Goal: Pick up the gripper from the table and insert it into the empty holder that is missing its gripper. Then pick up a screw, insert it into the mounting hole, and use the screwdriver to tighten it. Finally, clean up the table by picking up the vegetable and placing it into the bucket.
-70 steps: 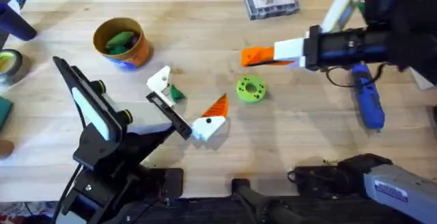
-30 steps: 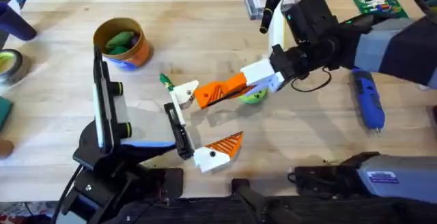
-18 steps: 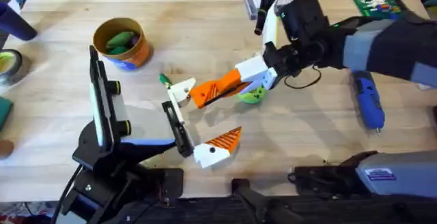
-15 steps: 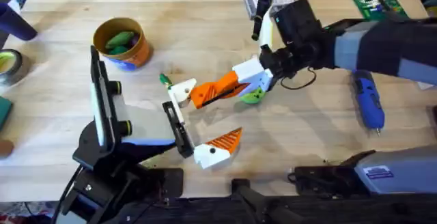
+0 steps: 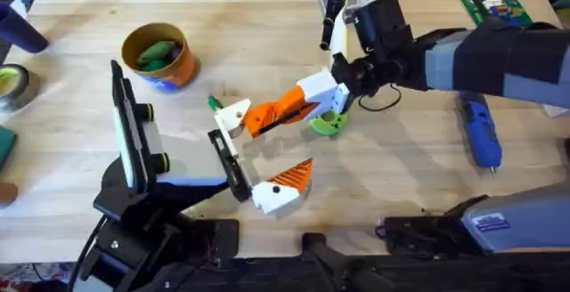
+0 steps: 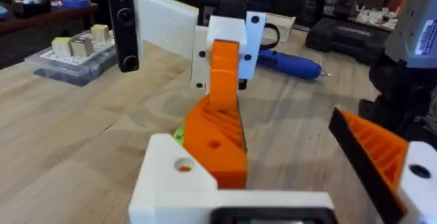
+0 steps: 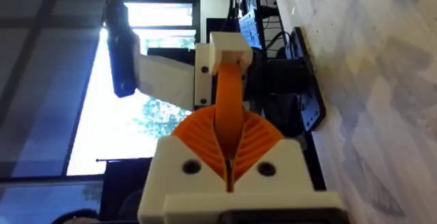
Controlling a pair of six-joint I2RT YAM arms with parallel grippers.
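Overhead: mid-table, our right gripper (image 5: 254,121), clenched on the orange gripper piece (image 5: 230,114), is aligning it; seating comes next.

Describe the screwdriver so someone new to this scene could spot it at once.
Start at the wooden table and go to its right side, beyond the right gripper. The screwdriver lies flat there on bare wood. It is the slim blue pen-shaped tool, unlike the green circuit board farther back.
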